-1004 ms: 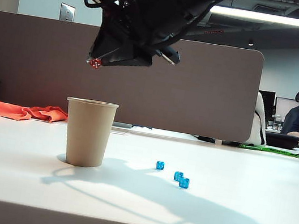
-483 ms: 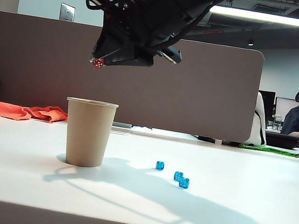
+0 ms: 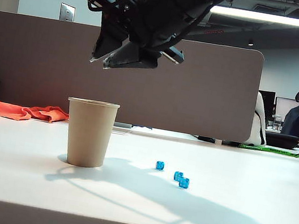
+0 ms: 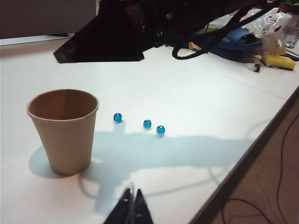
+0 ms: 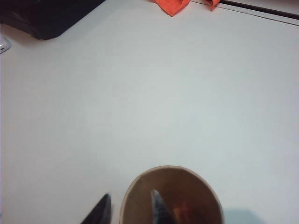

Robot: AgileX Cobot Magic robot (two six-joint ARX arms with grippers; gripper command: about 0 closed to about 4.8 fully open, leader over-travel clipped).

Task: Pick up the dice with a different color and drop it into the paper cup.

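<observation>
The tan paper cup (image 3: 88,133) stands upright on the white table, left of middle. High above it hangs my right gripper (image 3: 100,61), open, with nothing between its fingers. In the right wrist view the right gripper (image 5: 131,203) straddles the cup's rim (image 5: 201,184), and a blurred red spot (image 5: 184,211) that looks like the different-colored dice lies inside the cup. Three blue dice (image 3: 178,176) lie right of the cup; they also show as blue dice (image 4: 147,123) beside the cup (image 4: 65,130) in the left wrist view. My left gripper (image 4: 132,205) is shut and empty, off at the table's near left.
An orange cloth (image 3: 20,110) lies at the back left of the table, before a grey partition (image 3: 211,88). A black object (image 5: 42,18) sits past the cup near the cloth (image 5: 170,4). Clutter (image 4: 275,46) lies near the table's far edge (image 4: 261,140).
My right gripper has opened above the cup. The red dice that sat between its fingertips has left them and no longer shows in the exterior view.
</observation>
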